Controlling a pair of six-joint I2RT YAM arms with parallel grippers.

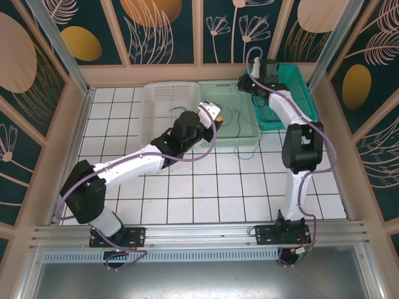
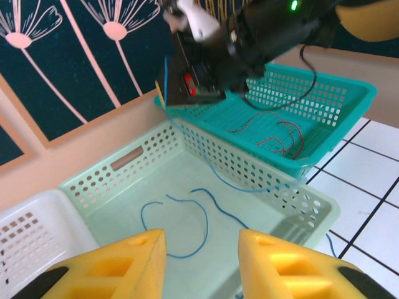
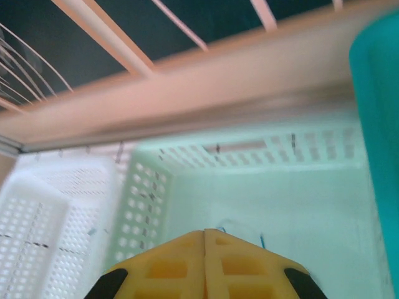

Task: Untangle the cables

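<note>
Over the pale green basket [image 1: 246, 132] my left gripper [image 1: 215, 113] hovers open, nothing between its yellow fingers [image 2: 201, 234]. On that basket's floor, just beyond them, lies a looped blue cable [image 2: 206, 219]. My right gripper [image 1: 244, 81] is shut [image 3: 205, 232] at the back, between the green basket and the teal basket [image 1: 305, 93]. In the left wrist view the right gripper [image 2: 163, 93] pinches a second blue cable [image 2: 215, 177], which hangs down over the green basket's wall [image 2: 262, 180]. Red and dark cables [image 2: 283, 134] lie tangled in the teal basket [image 2: 349, 99].
A white perforated basket [image 1: 163, 103] stands left of the green one, touching it. The pink back wall ledge [image 3: 187, 93] runs close behind the baskets. A blue cable [image 1: 240, 148] trails over the green basket's front onto the white tiled floor [image 1: 206, 187].
</note>
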